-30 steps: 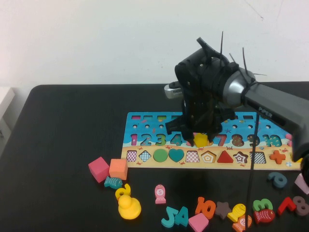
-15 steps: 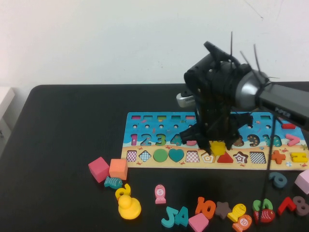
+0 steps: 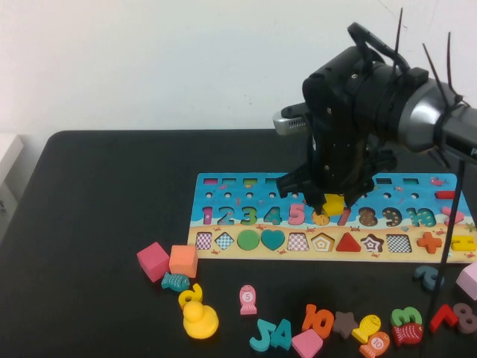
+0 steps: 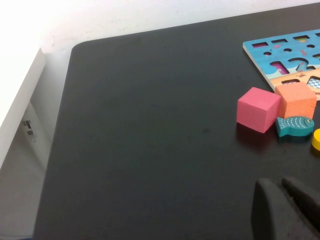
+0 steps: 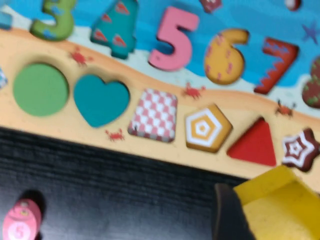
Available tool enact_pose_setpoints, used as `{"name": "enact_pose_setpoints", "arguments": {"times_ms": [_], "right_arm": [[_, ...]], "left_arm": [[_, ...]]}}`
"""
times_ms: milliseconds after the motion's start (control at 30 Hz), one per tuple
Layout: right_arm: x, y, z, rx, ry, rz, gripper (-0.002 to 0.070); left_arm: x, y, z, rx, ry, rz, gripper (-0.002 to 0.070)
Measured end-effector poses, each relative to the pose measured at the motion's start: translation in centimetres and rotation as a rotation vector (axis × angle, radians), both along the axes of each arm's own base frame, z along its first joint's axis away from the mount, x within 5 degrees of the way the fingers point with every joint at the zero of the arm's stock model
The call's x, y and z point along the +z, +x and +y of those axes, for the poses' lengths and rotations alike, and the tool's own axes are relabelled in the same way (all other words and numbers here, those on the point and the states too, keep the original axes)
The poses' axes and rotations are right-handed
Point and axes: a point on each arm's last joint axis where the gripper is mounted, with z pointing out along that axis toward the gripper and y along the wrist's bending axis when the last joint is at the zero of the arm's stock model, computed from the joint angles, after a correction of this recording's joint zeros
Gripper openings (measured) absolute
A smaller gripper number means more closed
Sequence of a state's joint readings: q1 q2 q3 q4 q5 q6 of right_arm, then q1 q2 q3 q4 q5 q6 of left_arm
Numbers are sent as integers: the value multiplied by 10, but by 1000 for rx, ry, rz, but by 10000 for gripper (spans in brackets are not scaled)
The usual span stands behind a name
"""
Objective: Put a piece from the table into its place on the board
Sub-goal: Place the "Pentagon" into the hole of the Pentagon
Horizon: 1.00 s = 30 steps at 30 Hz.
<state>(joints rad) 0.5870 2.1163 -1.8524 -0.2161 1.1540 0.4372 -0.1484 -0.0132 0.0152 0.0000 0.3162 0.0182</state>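
Note:
My right gripper (image 3: 333,201) hangs over the board (image 3: 261,190), shut on the piece (image 3: 333,203), a flat yellow pentagon block. The block hovers above the numbers 6 and 7, a little behind and to the right of its place (image 3: 322,242), a pale pentagon cut-out between the checkered square and the red triangle. The right wrist view shows the piece (image 5: 287,200) between the fingers (image 5: 227,212) of the right gripper (image 5: 270,215), with its place (image 5: 206,129) beyond, uncovered. My left gripper (image 4: 286,210) is high over the bare table (image 4: 150,125), left of the board (image 4: 280,50), shut and holding nothing.
A pink cube (image 3: 153,261), an orange cube (image 3: 182,260), a teal fish (image 3: 175,281) and a yellow duck (image 3: 199,321) lie in front of the board's left end. A pink pentagon (image 3: 306,343) and several loose numbers and fish line the front right.
My right gripper has carried the yellow piece to the right along the board, then up and slightly back. The left arm has not moved.

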Motion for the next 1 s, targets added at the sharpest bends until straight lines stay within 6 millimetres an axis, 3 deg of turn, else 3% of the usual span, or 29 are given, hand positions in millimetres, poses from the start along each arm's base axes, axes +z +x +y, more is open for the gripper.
{"name": "enact_pose_setpoints", "arguments": {"times_ms": [500, 867, 1000], "right_arm": [[-6, 0, -9, -27, -101, 16, 377], [41, -60, -44, -4, 20, -87, 377], [32, -60, -37, 18, 135, -156, 377]], "left_arm": [[0, 0, 0, 0, -2, 0, -2], [0, 0, 0, 1, -4, 1, -2], [0, 0, 0, 1, -4, 1, -1]]}}
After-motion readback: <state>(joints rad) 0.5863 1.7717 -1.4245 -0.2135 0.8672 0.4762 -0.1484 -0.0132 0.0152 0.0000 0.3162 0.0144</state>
